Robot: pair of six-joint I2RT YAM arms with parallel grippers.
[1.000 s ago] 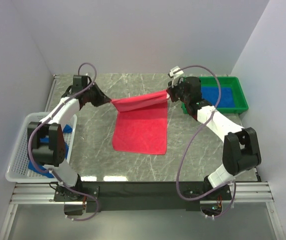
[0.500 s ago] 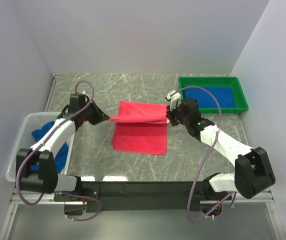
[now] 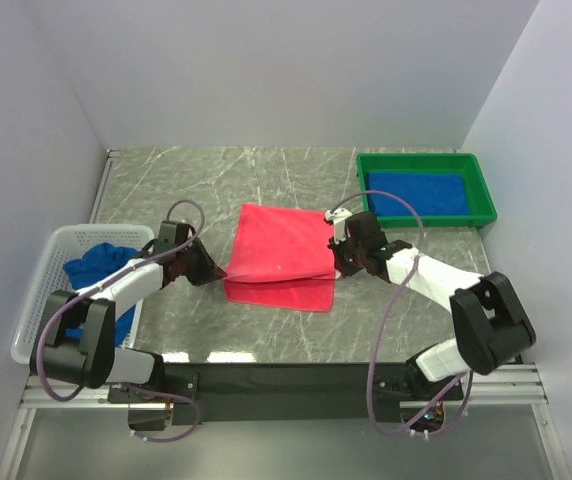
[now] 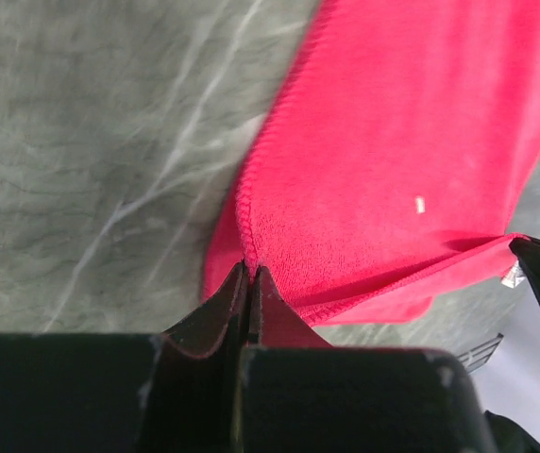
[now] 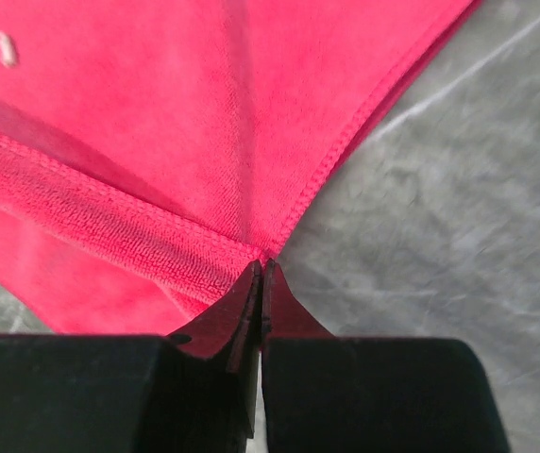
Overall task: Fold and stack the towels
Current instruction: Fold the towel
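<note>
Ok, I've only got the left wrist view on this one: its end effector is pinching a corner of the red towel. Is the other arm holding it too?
Observer: Yes. The right wrist view shows the right end effector shut on the red towel, at the other corner of the same edge.
Reviewer: Is the fold complete?
Observer: Not quite. From above, the top layer stops short, leaving a strip of the lower layer showing at the near edge.
Reviewer: And the other towels?
Observer: A flat blue towel lies in the green tray, and a crumpled blue towel sits in the white basket.
</note>
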